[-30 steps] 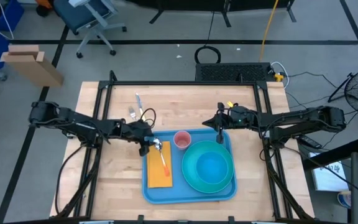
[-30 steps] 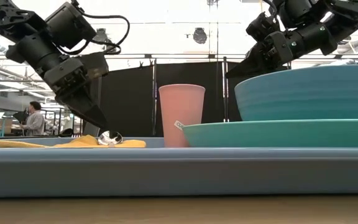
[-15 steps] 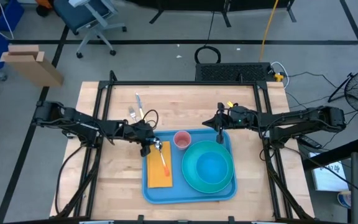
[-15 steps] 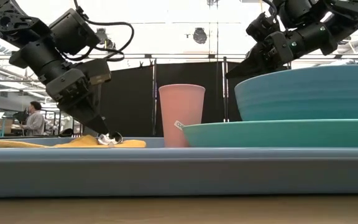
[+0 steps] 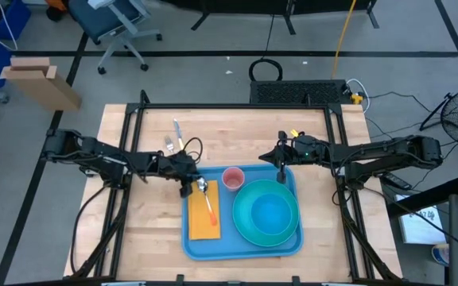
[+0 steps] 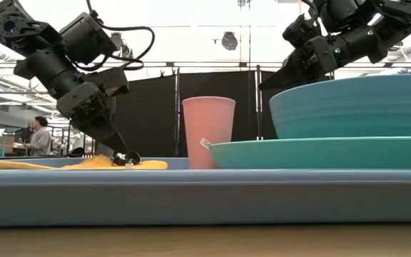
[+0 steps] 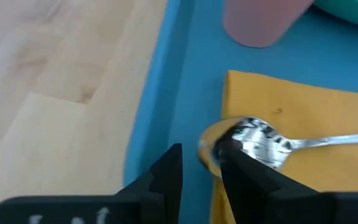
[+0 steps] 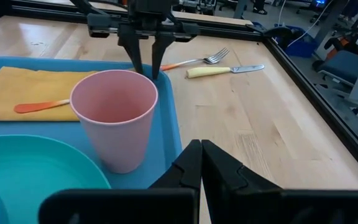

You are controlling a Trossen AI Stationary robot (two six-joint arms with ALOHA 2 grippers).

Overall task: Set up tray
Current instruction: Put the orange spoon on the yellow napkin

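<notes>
The blue tray [image 5: 241,248] lies in the middle of the table. On it are a yellow napkin [image 5: 199,224], a spoon [image 5: 207,203] with an orange handle lying on the napkin, a pink cup [image 5: 233,178], and a teal plate [image 5: 242,221] carrying a teal bowl [image 5: 273,214]. My left gripper [image 5: 188,189] is slightly open and low over the tray's far left corner, at the spoon's bowl [image 7: 253,140]. My right gripper [image 5: 283,173] is shut and hovers above the tray's far right part, beside the cup [image 8: 114,115]. My left gripper comes down slanting from the table's left. One fingertip [image 7: 238,163] rests against the edge of the spoon's bowl [image 7: 225,138]; the other finger [image 7: 169,167] stands over the bare tray floor beside the napkin. The spoon lies flat on the napkin.
A fork [image 5: 169,145] and a knife [image 5: 177,127] lie on the wooden table beyond the tray's far left corner, behind my left gripper. Bare wood shows to the left, right and far side of the tray. People sit in the room behind the table [image 6: 38,135].
My left gripper has closed partway, staying low at the spoon's bowl. The spoon has stayed where it was. My right arm has kept still.
</notes>
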